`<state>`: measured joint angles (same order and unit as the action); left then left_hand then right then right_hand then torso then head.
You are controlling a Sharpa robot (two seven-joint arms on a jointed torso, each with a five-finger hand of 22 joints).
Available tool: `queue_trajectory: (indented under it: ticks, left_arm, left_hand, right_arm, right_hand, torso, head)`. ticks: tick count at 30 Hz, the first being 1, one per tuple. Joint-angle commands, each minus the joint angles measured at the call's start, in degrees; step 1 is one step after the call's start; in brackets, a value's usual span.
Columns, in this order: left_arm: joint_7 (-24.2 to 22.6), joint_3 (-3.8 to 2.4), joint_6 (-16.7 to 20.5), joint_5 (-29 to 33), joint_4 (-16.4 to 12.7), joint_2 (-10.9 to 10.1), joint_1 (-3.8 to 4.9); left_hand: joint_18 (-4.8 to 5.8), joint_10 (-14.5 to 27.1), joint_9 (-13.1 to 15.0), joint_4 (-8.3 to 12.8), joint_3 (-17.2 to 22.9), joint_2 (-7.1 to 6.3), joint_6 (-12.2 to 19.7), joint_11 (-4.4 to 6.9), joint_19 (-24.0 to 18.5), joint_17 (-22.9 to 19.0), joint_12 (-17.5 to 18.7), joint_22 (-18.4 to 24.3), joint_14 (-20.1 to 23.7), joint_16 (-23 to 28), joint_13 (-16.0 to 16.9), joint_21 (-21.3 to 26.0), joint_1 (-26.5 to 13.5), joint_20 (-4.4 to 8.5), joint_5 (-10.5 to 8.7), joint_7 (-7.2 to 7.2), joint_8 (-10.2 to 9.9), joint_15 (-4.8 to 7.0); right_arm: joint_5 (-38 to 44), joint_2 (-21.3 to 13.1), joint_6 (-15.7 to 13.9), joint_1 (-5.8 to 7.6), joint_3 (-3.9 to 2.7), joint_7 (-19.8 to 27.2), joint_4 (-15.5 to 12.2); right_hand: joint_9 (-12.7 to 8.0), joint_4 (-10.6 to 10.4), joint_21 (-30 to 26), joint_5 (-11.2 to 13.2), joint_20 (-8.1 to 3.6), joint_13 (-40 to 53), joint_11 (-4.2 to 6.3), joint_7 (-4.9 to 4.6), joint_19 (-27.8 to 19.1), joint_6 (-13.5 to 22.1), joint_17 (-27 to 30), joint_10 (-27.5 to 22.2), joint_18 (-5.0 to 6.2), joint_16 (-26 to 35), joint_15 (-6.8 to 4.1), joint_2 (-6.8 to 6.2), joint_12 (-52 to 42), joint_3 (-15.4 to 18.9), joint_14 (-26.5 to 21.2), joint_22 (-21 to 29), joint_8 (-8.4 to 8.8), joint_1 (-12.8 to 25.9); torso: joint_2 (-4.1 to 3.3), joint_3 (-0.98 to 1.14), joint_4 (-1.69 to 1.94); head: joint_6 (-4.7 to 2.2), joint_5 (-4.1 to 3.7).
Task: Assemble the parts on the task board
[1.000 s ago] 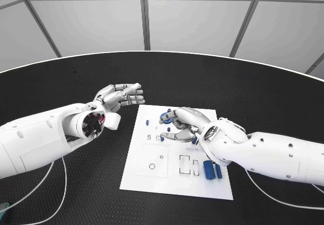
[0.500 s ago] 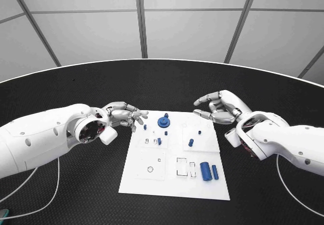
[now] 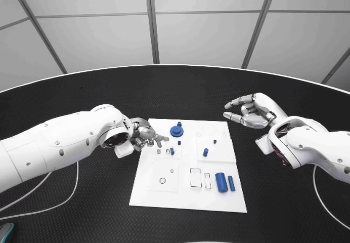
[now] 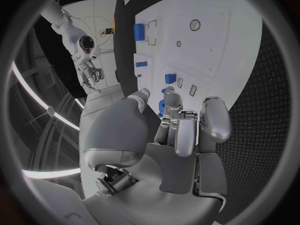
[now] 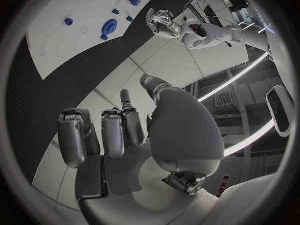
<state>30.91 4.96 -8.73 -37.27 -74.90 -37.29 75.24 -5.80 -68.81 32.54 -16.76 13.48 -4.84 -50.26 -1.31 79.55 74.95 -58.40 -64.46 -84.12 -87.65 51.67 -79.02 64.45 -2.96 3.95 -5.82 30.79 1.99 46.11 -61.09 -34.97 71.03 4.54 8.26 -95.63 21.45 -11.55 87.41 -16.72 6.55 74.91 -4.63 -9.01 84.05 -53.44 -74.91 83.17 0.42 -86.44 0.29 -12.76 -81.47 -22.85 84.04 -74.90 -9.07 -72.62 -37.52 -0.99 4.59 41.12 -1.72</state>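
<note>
One task board (image 3: pixel 186 195), two long blue parts (image 3: pixel 224 183), two robot hands

The table (image 3: pixel 182 91) is a big round black one with a woven, mesh-like texture and a thin pale edge that arcs across the upper half of the head view. Behind it, along the top of the frame, there's a wall (image 3: pixel 197 30) of large pale grey panels split by dark seams (image 3: pixel 151 30), some running straight up, others slanting out toward the upper left and upper right corners. Light looks soft and even, no hard shadows on the tabletop. A couple of thin white cables (image 3: pixel 73 187) loop over the black surface at lower left, and another one (image 3: pixel 321 197) curves down at lower right.
</note>
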Motion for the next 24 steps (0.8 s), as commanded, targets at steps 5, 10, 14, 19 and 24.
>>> queue_trajectory:
  ticks: [5,10,14,19,24]
  left_arm:
    - [3.58,0.0,0.94,-1.94,1.07,2.95,0.02]
    - [5.11,0.01,1.05,-2.36,1.42,4.33,0.03]
    - [6.09,0.01,0.78,-3.05,2.06,5.52,0.04]
    - [7.42,0.01,-1.06,-4.39,3.34,7.01,0.05]
    - [8.09,0.01,-2.37,-4.92,4.44,8.02,0.06]
  left_hand:
    - [1.27,-0.79,2.92,-0.06,-1.8,0.02,0.94,0.23,0.83,11.66,-2.65,-1.57,-4.93,-0.71,2.06,-0.91,-1.61,0.24,-0.18,0.45,2.25,0.65]
    - [1.46,-0.98,4.8,-0.11,-4.03,0.24,1.37,0.48,1.25,12.12,-3.73,-2.74,-5.06,-0.95,2.67,-1.52,-3.43,0.45,-0.4,0.73,3.57,0.87]
    - [1.51,-0.92,5.18,-0.1,-4.57,0.24,1.53,0.5,1.35,12.26,-3.81,-3.04,-5.1,-1.02,2.66,-1.67,-3.73,0.47,-0.48,0.76,3.79,0.9]
    - [1.56,-0.83,5.39,-0.03,-4.74,0.29,1.64,0.52,1.44,12.49,-3.78,-3.31,-5.17,-1.14,2.54,-1.79,-3.59,0.49,-0.35,0.78,3.9,0.91]
    - [1.58,-0.69,5.7,0.02,-4.79,0.58,1.82,0.54,1.47,12.63,-3.75,-3.47,-5.21,-1.21,2.4,-1.88,-3.1,0.5,-0.17,0.8,4.05,0.92]
  right_arm:
    - [-0.05,0.24,-0.03,0.0,0.01,-0.6,0.41]
    - [-0.05,0.36,-0.02,0.0,0.02,-0.99,0.59]
    - [-0.05,0.48,0.03,0.0,0.02,-1.26,0.66]
    - [-0.05,0.67,0.18,0.0,0.02,-1.54,0.78]
    - [-0.05,0.72,0.26,0.0,0.02,-1.75,0.84]
  right_hand:
    - [0.09,-0.1,-0.39,-0.44,-0.48,8.16,0.49,0.0,2.37,-0.19,-8.49,-0.19,1.03,0.21,-0.38,0.42,0.39,0.2,4.16,-8.28,-0.19,-0.24]
    - [0.08,-0.07,-0.34,-0.68,-0.51,8.16,0.49,-0.01,2.45,-0.07,-8.51,-0.16,1.0,0.21,-0.39,0.45,0.38,0.16,4.17,-8.41,-0.18,-0.35]
    - [0.08,-0.06,-0.39,-0.8,-0.52,8.14,0.49,-0.02,2.41,-0.02,-8.47,-0.17,1.02,0.24,-0.4,0.44,0.4,0.16,4.17,-8.3,-0.17,-0.38]
    - [0.08,-0.05,-0.44,-0.97,-0.54,8.08,0.48,-0.03,2.37,0.08,-8.41,-0.21,1.04,0.28,-0.4,0.39,0.47,0.18,4.15,-8.22,-0.15,-0.42]
    - [0.08,-0.05,-0.44,-0.97,-0.54,8.08,0.48,-0.03,2.37,0.08,-8.41,-0.21,1.04,0.28,-0.4,0.39,0.47,0.18,4.15,-8.22,-0.15,-0.42]
  torso:
    - [-0.18,0.01,0.04]
    - [-0.26,0.0,0.1]
    - [-0.37,0.05,0.14]
    - [-0.42,0.09,-0.04]
    - [-0.44,0.13,0.0]
  head:
    - [0.22,0.13]
    - [0.52,-0.01]
    - [0.64,-0.14]
    - [0.95,0.01]
    - [1.15,-0.04]
